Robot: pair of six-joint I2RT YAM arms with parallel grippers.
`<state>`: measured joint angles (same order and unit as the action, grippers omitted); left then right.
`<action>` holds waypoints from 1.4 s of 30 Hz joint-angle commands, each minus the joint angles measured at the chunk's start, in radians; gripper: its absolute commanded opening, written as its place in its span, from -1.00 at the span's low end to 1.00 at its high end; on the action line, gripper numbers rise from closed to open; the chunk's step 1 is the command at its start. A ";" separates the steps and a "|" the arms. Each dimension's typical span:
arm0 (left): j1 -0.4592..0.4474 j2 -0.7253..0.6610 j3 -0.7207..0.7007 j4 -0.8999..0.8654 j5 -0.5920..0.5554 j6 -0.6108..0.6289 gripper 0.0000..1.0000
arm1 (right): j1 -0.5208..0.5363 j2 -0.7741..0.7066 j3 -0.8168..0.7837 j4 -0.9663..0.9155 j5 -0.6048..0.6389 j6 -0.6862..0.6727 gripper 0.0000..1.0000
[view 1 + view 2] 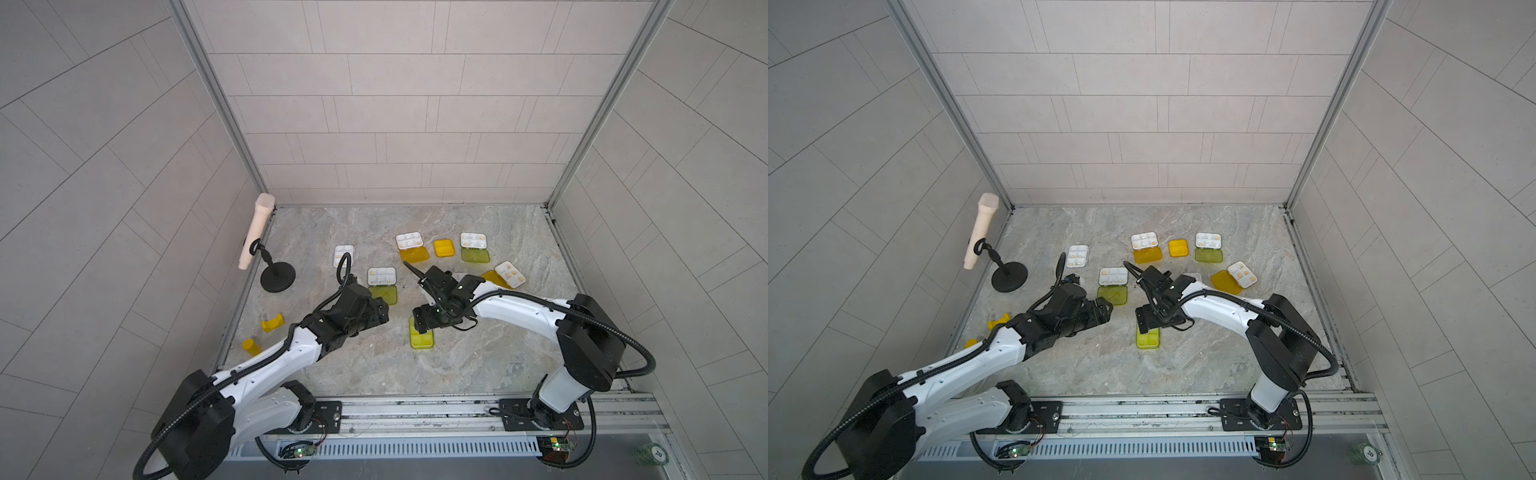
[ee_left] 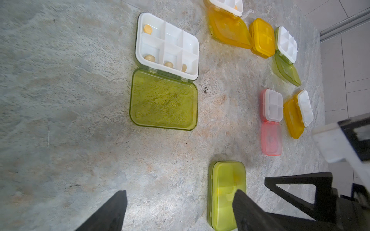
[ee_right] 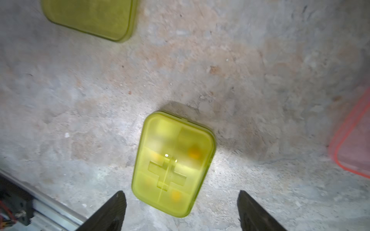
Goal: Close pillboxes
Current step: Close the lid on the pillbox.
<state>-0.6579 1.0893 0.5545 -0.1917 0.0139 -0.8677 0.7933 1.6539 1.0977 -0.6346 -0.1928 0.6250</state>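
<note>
Hovering right pincer [image 3: 181, 193], jaws apart, over shut green pillbox [image 3: 174, 164]; likely next folding open pillbox [image 2: 168, 46] closed with left pincer [image 2: 180, 192], also apart.

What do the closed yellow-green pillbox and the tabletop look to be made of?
Closed yellow-green pillbox: translucent plastic, smooth and slightly glossy; orange pills show through its lid, and light glints off it. Tabletop: probably stone or a stone-print laminate, matte, with grey-beige veining; which one is unclear.
</note>
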 commanded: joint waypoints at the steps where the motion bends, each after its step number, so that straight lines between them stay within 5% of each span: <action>1: 0.007 -0.003 -0.013 -0.005 -0.031 -0.016 0.74 | 0.017 0.020 0.026 -0.066 0.109 -0.016 0.77; 33: 0.023 0.002 -0.027 0.002 -0.031 -0.021 0.75 | 0.040 0.106 -0.039 -0.033 0.162 -0.004 0.76; 42: 0.033 -0.023 -0.021 -0.017 -0.043 -0.018 0.74 | 0.090 0.103 0.054 -0.083 0.212 0.003 0.80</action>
<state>-0.6346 1.0870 0.5434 -0.1921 0.0013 -0.8749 0.8577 1.7306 1.1206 -0.6662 -0.0376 0.6125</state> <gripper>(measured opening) 0.874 0.898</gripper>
